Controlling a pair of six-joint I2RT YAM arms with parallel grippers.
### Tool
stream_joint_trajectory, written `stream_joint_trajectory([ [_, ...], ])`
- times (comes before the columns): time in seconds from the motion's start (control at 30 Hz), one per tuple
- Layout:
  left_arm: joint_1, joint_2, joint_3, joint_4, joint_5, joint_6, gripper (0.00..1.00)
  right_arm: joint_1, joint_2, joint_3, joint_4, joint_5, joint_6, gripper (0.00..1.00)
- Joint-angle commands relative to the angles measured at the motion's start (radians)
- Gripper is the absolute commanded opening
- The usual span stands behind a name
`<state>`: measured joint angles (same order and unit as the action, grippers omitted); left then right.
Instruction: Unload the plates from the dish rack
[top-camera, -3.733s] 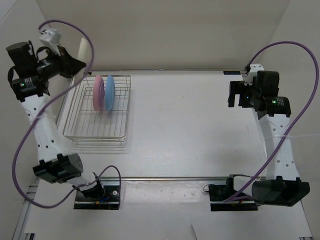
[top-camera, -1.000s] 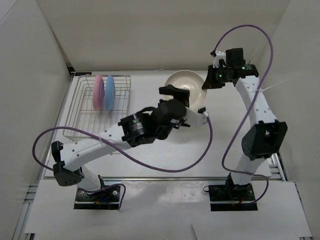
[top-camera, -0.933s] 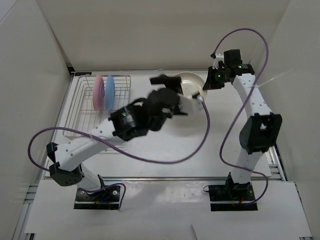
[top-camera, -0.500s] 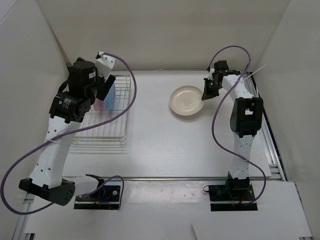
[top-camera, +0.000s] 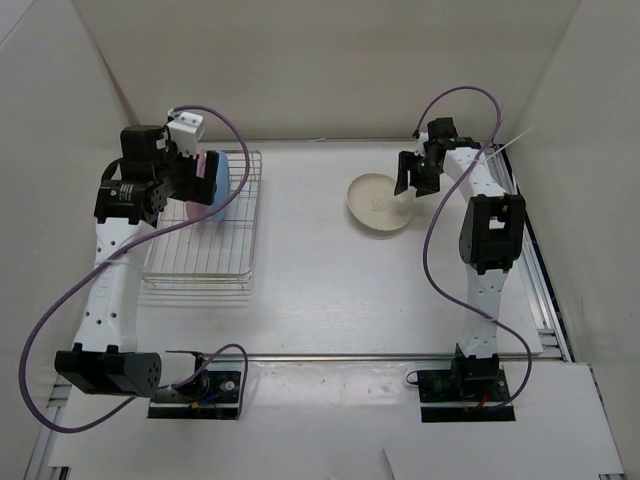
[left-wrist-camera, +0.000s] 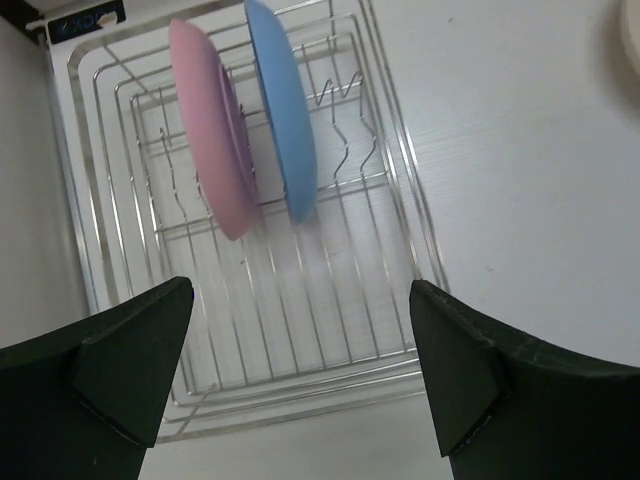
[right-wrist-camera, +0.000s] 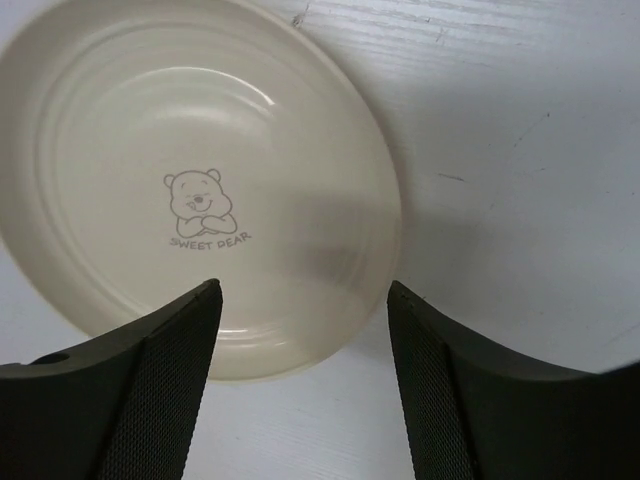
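Top external: left arm (top-camera: 105, 270) stands tall, wrist above dish rack (top-camera: 200, 252).

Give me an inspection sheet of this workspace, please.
Surface: white table, no spills seen.
Job's things: cream plate lies flat on the table; pink plate and blue plate stand on edge in the dish rack.
Clutter: nothing seen.
Grippers: left gripper open above the rack; right gripper open over the cream plate's rim.
Cables: purple cables loop from both arms; the left one crosses over the rack.
Surroundings: white walls on three sides.
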<state>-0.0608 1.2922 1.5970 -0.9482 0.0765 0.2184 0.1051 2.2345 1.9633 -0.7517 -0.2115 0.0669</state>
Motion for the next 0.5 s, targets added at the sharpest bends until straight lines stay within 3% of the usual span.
stream_joint_trajectory([
  [0.0,0.01,-0.062,-0.006,0.087,0.056,-0.069,1.0,0.002,-0.041,-0.014,0.005,-0.003,-0.01,0.71],
  [0.03,0.03,-0.071,-0.006,0.101,0.055,-0.07,1.0,0.002,-0.053,-0.023,0.005,-0.003,-0.01,0.73],
  [0.07,0.042,-0.071,-0.006,0.147,0.046,-0.082,1.0,-0.007,-0.084,-0.023,0.005,-0.003,-0.01,0.81],
  [0.17,0.117,-0.082,-0.052,0.212,0.045,-0.091,1.0,-0.018,-0.145,-0.023,-0.014,-0.003,-0.01,0.82],
  [0.33,0.332,0.02,-0.112,0.33,0.296,-0.091,0.98,-0.048,-0.287,-0.063,-0.014,-0.003,-0.013,0.83],
  [0.47,0.401,0.11,-0.134,0.412,0.51,-0.07,0.95,-0.048,-0.363,-0.075,-0.069,-0.005,-0.081,0.83],
])
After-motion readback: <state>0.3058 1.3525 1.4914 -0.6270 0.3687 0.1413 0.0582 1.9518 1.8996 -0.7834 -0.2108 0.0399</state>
